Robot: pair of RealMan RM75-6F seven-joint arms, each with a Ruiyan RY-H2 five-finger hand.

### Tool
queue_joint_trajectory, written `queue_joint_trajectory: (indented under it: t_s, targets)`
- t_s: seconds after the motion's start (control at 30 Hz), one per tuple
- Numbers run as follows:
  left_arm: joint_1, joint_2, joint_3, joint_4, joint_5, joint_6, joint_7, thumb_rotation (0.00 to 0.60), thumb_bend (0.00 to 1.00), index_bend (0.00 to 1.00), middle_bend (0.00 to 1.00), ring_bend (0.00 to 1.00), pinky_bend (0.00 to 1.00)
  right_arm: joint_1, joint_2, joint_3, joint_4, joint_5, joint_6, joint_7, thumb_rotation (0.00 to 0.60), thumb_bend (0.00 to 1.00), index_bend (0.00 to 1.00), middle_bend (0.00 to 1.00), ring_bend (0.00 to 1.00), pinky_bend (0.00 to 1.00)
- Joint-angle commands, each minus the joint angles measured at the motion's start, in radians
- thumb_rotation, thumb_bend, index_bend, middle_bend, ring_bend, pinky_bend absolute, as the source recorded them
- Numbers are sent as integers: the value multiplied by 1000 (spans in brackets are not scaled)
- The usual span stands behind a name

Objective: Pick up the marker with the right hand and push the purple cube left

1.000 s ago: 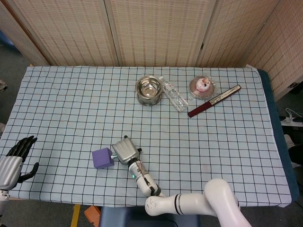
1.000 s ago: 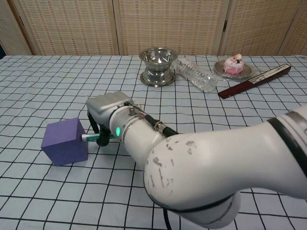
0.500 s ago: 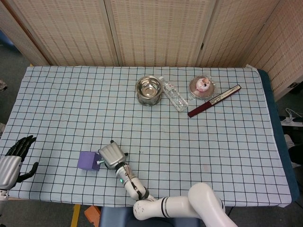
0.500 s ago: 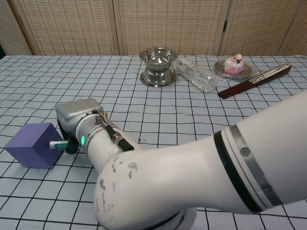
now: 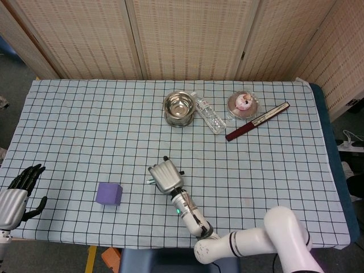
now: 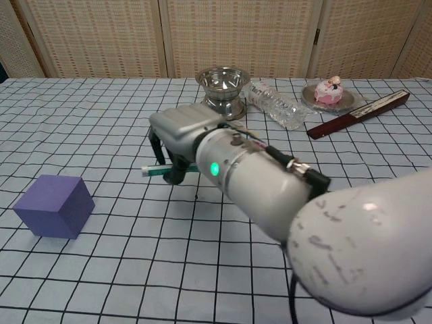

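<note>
Right hand pulled back right, off purple cube | fingers curled round marker, palm down

Bright, even indoor light, soft faint shadows, sharp focus, mild glare on the steel bowl.

I see woven folding screens behind the table, its blue-and-black checked cloth under even light; grey floor at left.
</note>
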State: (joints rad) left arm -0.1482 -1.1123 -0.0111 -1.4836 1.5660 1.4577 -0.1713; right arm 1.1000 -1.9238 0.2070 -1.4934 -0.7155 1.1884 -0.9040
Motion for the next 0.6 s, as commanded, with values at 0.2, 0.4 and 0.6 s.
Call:
queue_joint_trajectory:
  t_s: [0.2,0.4,0.6]
  targets:
    - [-3,-17,0,-6,-3,-7,50,600,459,0,0,0,151,-292,329,-303,-219,-154,178,54,600,435,833,831,545,283]
    - [-6,-28,2,-9,-5,-15,83,600,461,0,0,0,151,-399,358,-370,-154,-224,139,203,600,432,630,645,444,283]
    - [-8,-31,3,-7,-10,-24,89,600,460,0,0,0,151,-433,367,-366,-107,-240,27,295,600,410,121,267,217,235]
